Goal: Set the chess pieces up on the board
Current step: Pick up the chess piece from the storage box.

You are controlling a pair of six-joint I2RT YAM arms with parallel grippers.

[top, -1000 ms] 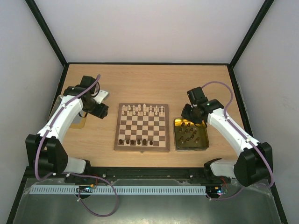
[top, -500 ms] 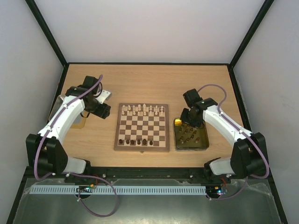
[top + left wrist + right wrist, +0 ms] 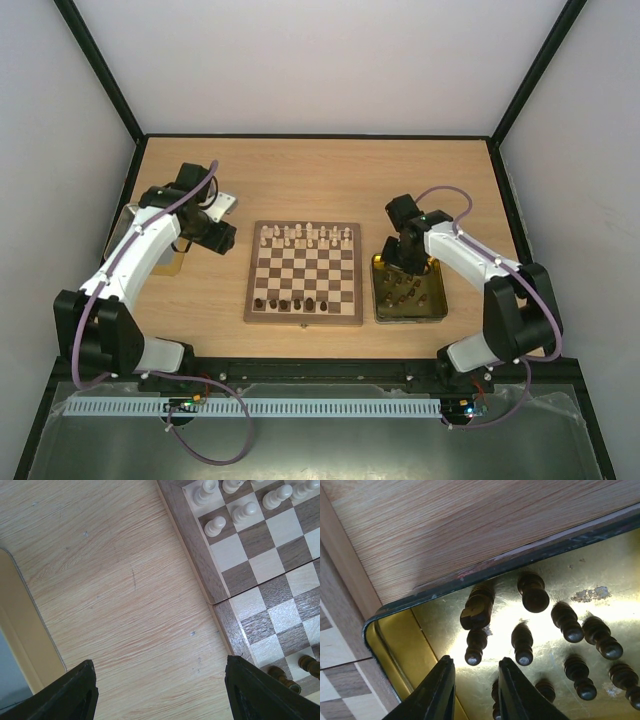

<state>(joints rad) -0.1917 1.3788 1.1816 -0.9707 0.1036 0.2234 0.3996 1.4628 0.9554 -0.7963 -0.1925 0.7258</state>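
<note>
The board [image 3: 305,272] lies mid-table. Cream chess pieces [image 3: 305,237] stand along its far rows and several dark ones [image 3: 290,303] on its near row. More dark pieces [image 3: 405,288] stand in a gold tray [image 3: 436,300] to its right. My right gripper [image 3: 403,262] hangs over the tray's far-left corner. In the right wrist view it [image 3: 475,680] is open by a narrow gap and empty, with a dark pawn [image 3: 476,646] just ahead of the gap. My left gripper [image 3: 222,238] is left of the board. In its wrist view it [image 3: 160,695] is wide open over bare table.
The tray's dark rim [image 3: 495,565] and the board's corner [image 3: 340,605] flank the right fingers. A pale yellow tray [image 3: 25,630] lies left of the left gripper, and the board's left border [image 3: 195,555] is on its right. Black frame posts bound the table.
My right gripper has moved down over the tray's far-left corner. The left arm has barely shifted.
</note>
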